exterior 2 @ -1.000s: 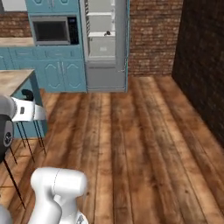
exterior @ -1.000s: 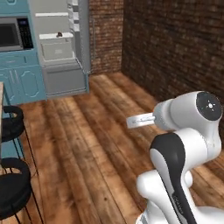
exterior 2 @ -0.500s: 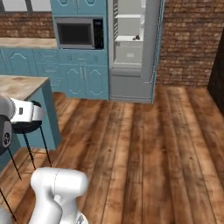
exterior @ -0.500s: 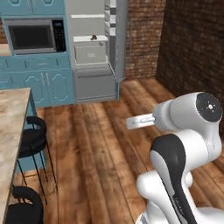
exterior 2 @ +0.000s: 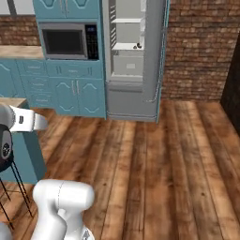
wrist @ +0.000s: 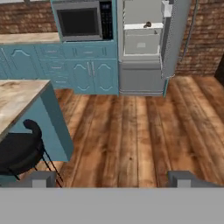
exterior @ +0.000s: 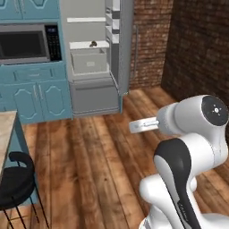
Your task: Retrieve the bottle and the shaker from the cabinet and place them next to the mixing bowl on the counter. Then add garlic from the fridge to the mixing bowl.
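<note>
The grey fridge (exterior: 96,95) (exterior 2: 132,96) (wrist: 141,78) stands open across the wooden floor, its door swung to the right. A small brown garlic (exterior: 93,44) (exterior 2: 138,46) (wrist: 148,25) lies on the white shelf above the drawer. My gripper (wrist: 113,179) is open, fingertips wide apart with nothing between them, pointing over the floor toward the fridge and far from it. An end of the marble-look counter (wrist: 17,97) (exterior: 6,129) lies at the left. The bottle, the shaker and the mixing bowl are out of view.
A microwave (exterior: 27,44) (exterior 2: 68,42) (wrist: 83,21) sits in teal cabinetry left of the fridge, with shut teal doors above and below. A black stool (exterior: 15,179) (wrist: 17,153) stands by the counter end. Brick walls close the right side.
The whole picture has shifted: the base has moved, so the fridge and microwave look nearer and more central. The arm holds the same pose and the gripper stays open.
</note>
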You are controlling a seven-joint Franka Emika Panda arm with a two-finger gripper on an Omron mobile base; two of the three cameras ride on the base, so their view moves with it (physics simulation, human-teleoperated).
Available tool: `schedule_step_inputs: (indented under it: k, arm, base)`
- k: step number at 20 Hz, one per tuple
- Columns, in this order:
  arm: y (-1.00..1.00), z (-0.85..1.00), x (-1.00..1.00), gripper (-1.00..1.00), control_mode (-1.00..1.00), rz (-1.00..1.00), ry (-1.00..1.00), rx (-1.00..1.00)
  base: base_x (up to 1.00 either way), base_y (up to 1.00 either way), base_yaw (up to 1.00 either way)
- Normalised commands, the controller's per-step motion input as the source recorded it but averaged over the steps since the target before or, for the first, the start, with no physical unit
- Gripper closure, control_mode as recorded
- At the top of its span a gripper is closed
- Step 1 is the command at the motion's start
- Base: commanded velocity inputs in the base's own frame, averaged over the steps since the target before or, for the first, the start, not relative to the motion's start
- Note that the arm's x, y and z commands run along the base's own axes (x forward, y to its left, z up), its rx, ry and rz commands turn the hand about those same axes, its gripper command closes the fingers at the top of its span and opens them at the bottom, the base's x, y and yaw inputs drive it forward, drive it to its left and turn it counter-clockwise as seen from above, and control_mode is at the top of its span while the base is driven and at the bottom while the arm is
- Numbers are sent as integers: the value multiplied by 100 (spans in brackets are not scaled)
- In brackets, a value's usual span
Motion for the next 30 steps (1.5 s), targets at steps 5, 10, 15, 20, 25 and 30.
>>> schedule_step_inputs:
  k: [5,10,15,20,25,30]
  arm:
    - [0,0,0,-100,100,0,0,0]
    - [0,0,0,-100,100,0,0,0]
    - [0,0,0,-100,100,0,0,0]
    - [0,0,0,-100,100,0,0,0]
    - [0,0,0,-100,100,0,0,0]
    - [0,0,0,-100,100,0,0,0]
  base:
    - [100,5,-3]
    - [100,8,-2]
    - [100,9,-7]
    - [100,20,-13]
    - [100,55,-34]
    - [100,87,-49]
